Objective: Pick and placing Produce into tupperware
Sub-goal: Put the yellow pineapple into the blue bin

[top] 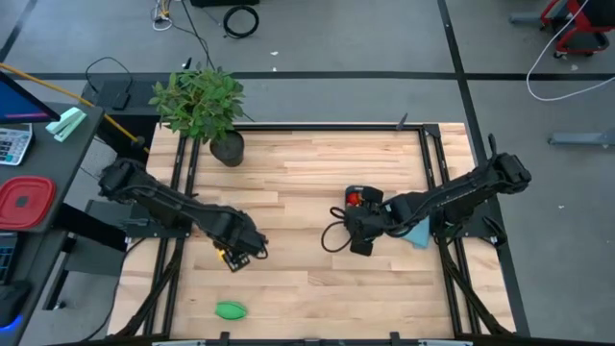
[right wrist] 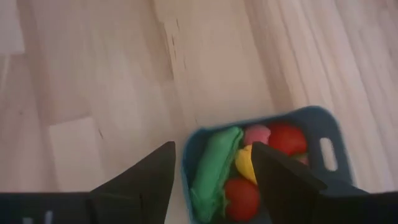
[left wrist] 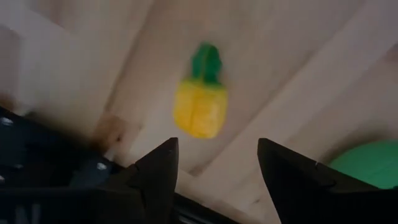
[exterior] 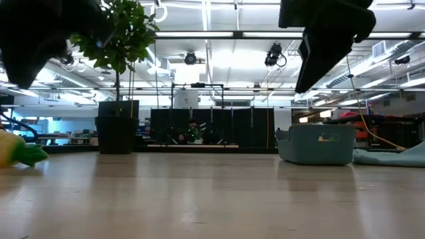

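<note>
The yellow piece with a green stem (left wrist: pixel 200 102) lies on its side on the wood; it also shows in the high view (top: pixel 229 258) and the low view (exterior: pixel 16 151). My left gripper (left wrist: pixel 214 165) hovers open above it, without touching it. A green oblong piece (top: pixel 231 309) lies near the table's near edge. The blue tupperware (right wrist: pixel 317 124) stands right of centre (top: pixel 363 199) and holds a green oblong piece (right wrist: pixel 214 168), red pieces (right wrist: pixel 287 137) and a yellow one. My right gripper (right wrist: pixel 214 177) hangs open above the tub's near end.
A leafy potted plant (top: pixel 207 111) stands at the table's far left. A flat light-blue piece (top: pixel 420 234) lies right of the tub, under the right arm. Bare wood stretches between the two grippers and along the near edge.
</note>
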